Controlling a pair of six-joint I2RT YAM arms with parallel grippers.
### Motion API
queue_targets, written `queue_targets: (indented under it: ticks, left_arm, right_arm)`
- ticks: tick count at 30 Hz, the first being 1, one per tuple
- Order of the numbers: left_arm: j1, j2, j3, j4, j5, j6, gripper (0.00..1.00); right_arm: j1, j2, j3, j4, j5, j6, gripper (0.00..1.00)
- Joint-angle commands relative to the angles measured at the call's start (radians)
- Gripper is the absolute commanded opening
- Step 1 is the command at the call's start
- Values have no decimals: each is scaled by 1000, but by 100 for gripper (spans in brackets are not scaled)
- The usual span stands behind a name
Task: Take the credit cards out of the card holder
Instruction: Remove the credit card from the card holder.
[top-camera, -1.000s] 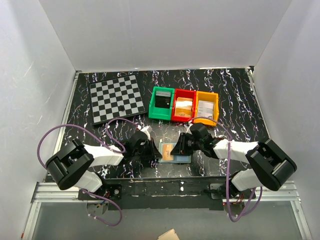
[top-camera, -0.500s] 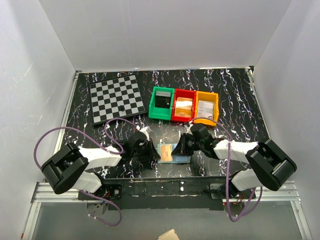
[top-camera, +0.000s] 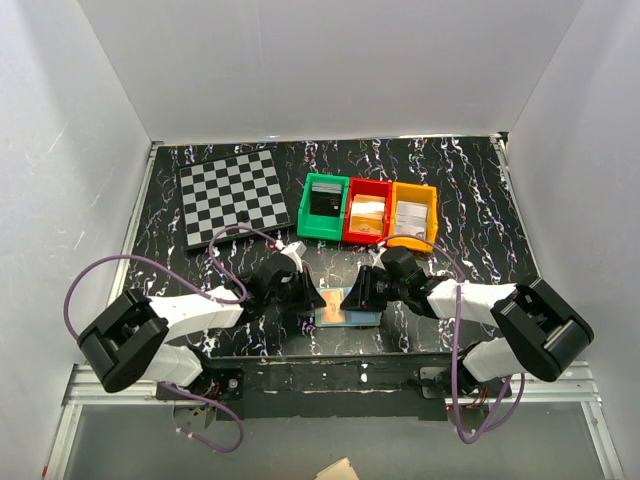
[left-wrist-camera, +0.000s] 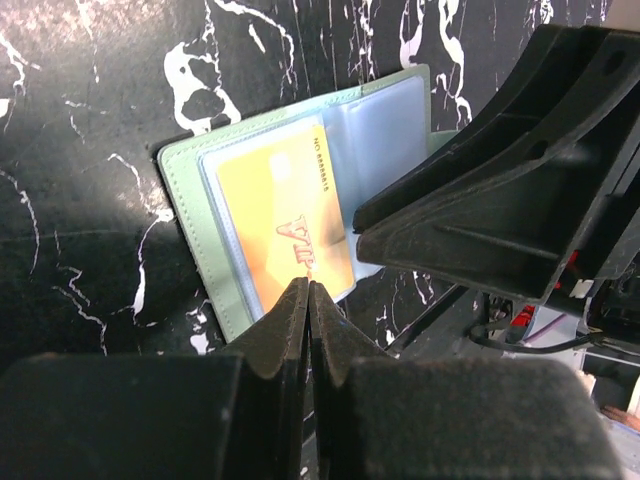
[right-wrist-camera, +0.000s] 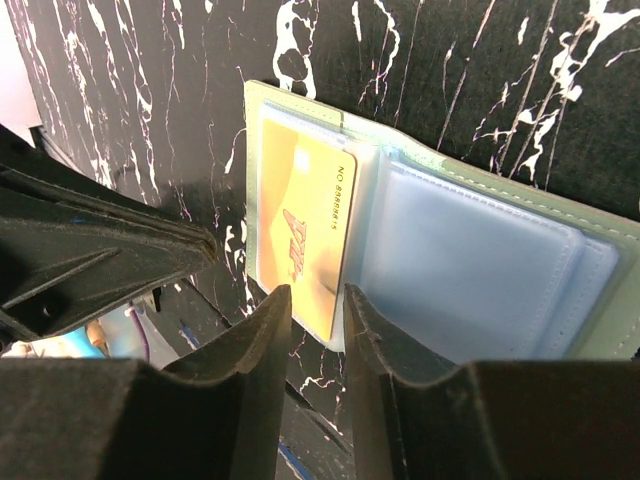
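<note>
Moved since the earlier frame: left gripper (top-camera: 308, 297), raised a little and now at the left edge of the card holder (top-camera: 362, 317). Right gripper (top-camera: 352, 297): position unchanged.

Item 1, card holder (left-wrist-camera: 190, 190): lies open and flat on the counter (top-camera: 470, 190), lower centre of the top view, between the two grippers.

Item 2, credit card (left-wrist-camera: 280, 210): yellow, seated in the holder's left pocket and not yet drawn out. The other clear pocket looks empty.

Item 3, left gripper (left-wrist-camera: 308, 288): jaws pressed together, tips raised just short of the card's near edge. They do not pinch it.

Item 4, right gripper (right-wrist-camera: 317, 292): jaws parted by a narrow gap over the card's end, holding nothing that shows.

Assessment: extraction appears about to begin, since the left tips are close to the card.
</note>
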Motion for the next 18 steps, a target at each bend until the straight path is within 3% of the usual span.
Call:
queue_targets:
  ticks: [1,18]
  left_arm:
    - [-5,33,55,-22,-30,30,0]
    - [-5,136,30,0,-26,27,0]
  right_arm:
    - [-6,1,0,21,-10,3,37]
    - [-9,8,6,23,-25,-7,39]
